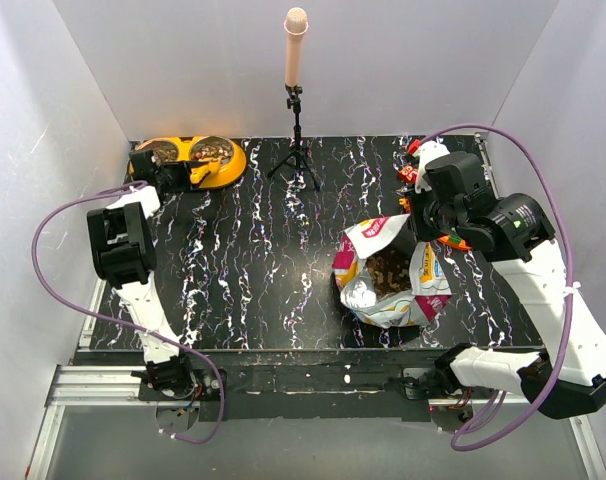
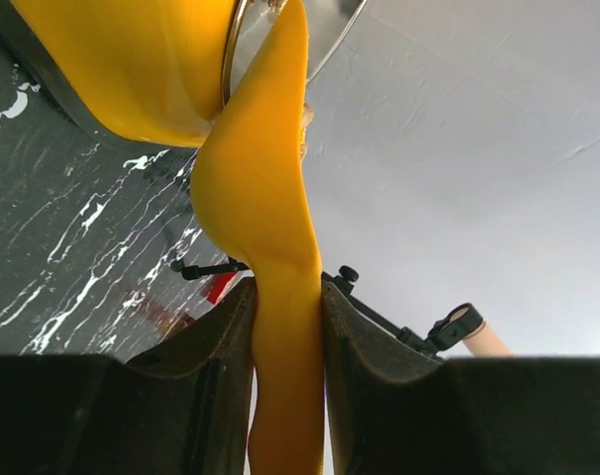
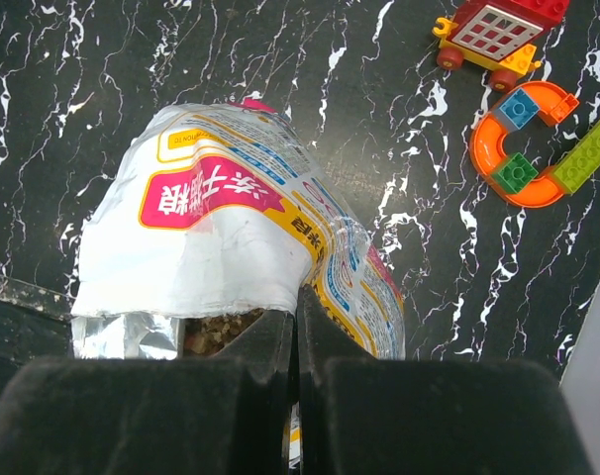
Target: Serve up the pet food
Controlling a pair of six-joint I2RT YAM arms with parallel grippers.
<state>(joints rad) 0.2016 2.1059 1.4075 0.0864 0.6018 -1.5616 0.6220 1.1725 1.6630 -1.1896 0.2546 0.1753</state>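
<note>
Yellow scoop: handle clamped in the left gripper's part-closed jaws, tip at the bowl's steel cup, well left of the bag. Kibble: mostly inside the bag, whose rim the right gripper pinches fully closed. I'd roll the left wrist slowly, scoop lip over the cup, bag rim pinned.

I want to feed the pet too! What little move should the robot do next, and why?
Probably lift the left pincer and its yellow scoop away from the bowl: kibble already lies in it, and the right pincer holds the bag open for more.
</note>
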